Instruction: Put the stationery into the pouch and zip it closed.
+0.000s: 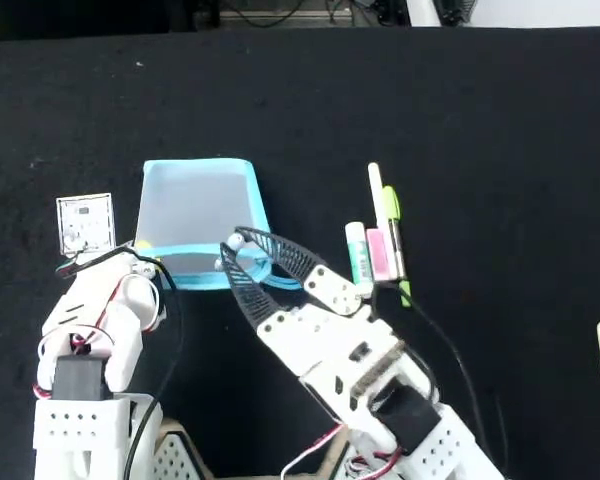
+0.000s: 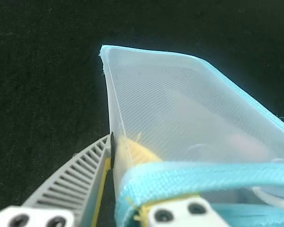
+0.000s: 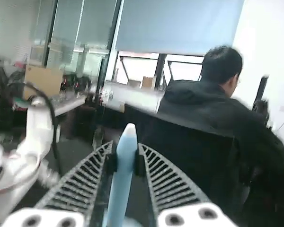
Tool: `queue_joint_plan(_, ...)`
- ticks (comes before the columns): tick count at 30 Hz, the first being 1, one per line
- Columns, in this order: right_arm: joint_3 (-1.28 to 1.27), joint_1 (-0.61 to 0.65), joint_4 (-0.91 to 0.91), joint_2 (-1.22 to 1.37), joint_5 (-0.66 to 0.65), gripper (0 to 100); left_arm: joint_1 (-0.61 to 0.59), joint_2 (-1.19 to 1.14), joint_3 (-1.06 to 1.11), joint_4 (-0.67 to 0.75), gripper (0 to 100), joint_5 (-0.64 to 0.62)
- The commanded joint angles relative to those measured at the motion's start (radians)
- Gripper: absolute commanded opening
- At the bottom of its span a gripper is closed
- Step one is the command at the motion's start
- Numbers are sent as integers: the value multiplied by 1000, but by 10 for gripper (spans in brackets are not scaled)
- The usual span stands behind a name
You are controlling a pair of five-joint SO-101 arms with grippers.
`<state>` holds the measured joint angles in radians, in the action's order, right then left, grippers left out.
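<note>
Right gripper clamps a pale blue pen at the pouch mouth; left gripper pinches the pouch's 7 o'clock corner. Advise tipping the pen well inside before release. Other stationery lies on the desk at the pouch's 3 o'clock.

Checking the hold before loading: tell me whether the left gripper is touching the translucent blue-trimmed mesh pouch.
Touching. The left wrist view shows the left gripper pinching the translucent blue-trimmed mesh pouch at its blue band, fabric between the jaws.
</note>
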<state>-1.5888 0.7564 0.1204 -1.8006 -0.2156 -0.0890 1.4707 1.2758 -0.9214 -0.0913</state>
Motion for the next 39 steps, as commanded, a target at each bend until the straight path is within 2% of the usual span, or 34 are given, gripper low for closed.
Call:
queue_joint_plan(1,24,5,336,-174,-6,15,2,14,-19,15,30,8)
queue_joint_plan(4,81,5,460,-125,-6,15,2,14,-19,15,30,8)
queue_joint_plan(7,107,5,499,-111,-9,15,2,14,-19,15,30,8)
queue_joint_plan(22,143,29,477,-101,-12,15,2,14,-19,21,30,8)
queue_joint_plan(28,240,81,509,102,-12,17,2,14,-19,23,30,8)
queue_joint_plan(31,288,101,465,266,-6,17,2,14,-19,23,30,8)
queue_joint_plan(35,272,152,307,443,-6,17,2,14,-19,23,30,8)
queue_joint_plan(39,243,158,212,510,-6,18,2,14,-19,18,30,8)
